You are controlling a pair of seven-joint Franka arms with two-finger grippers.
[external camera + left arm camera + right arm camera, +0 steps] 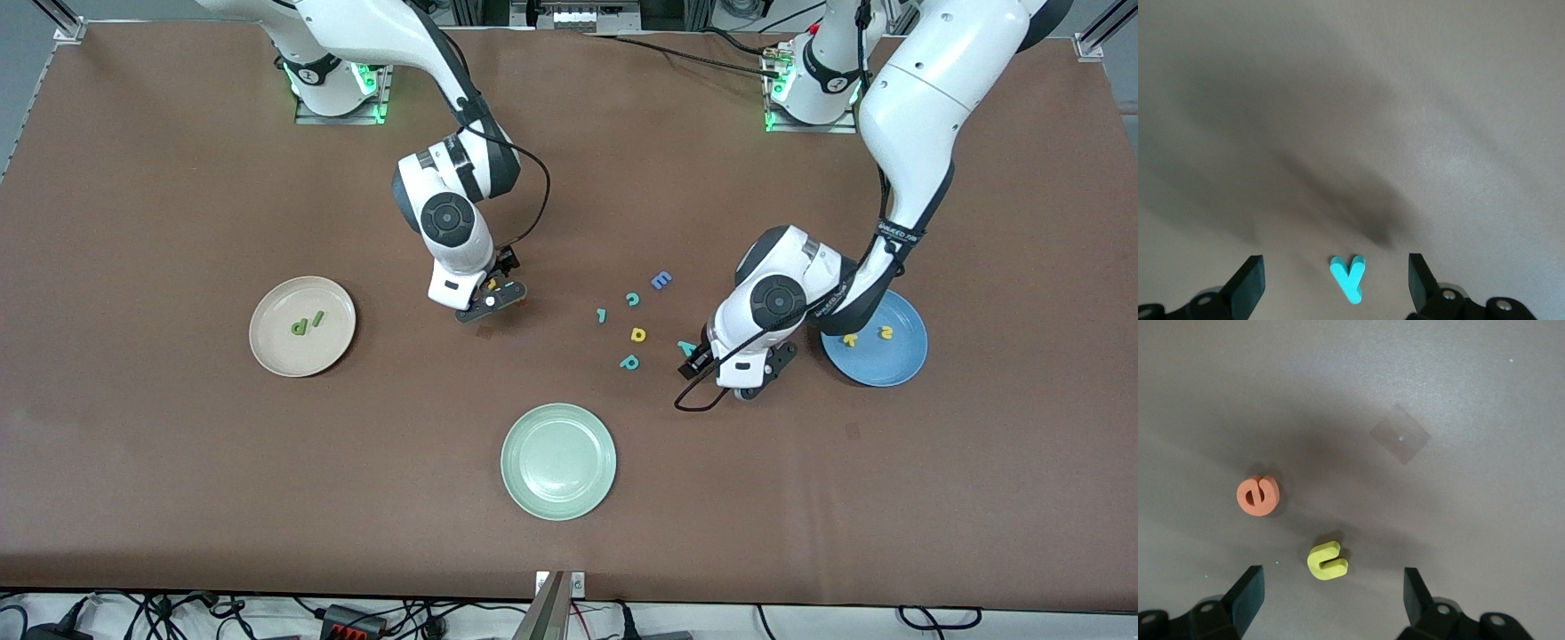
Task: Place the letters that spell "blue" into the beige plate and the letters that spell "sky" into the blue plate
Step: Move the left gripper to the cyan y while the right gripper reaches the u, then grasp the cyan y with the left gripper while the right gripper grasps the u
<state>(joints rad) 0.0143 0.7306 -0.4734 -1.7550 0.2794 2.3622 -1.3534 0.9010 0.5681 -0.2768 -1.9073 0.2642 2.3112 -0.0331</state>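
Note:
The beige plate (302, 351) holds a dark green d (299, 326) and a green l (316, 317). On the blue plate (898, 364) lie a yellow k (851, 339) and a yellow s (885, 332). My left gripper (1338, 283) hangs open low over the table, and the teal y (1349, 276) lies flat between its fingers, untouched. That y (686, 348) shows beside the left hand. My right gripper (1331, 593) is open just over the yellow u (1328, 561), with the orange e (1258, 495) lying a little way beside it.
A pale green plate (558, 460) stands nearest the front camera. Loose letters lie mid-table between the two hands: blue E (661, 280), teal c (632, 299), a small teal letter (602, 315), a yellow letter (638, 334) and teal p (629, 362).

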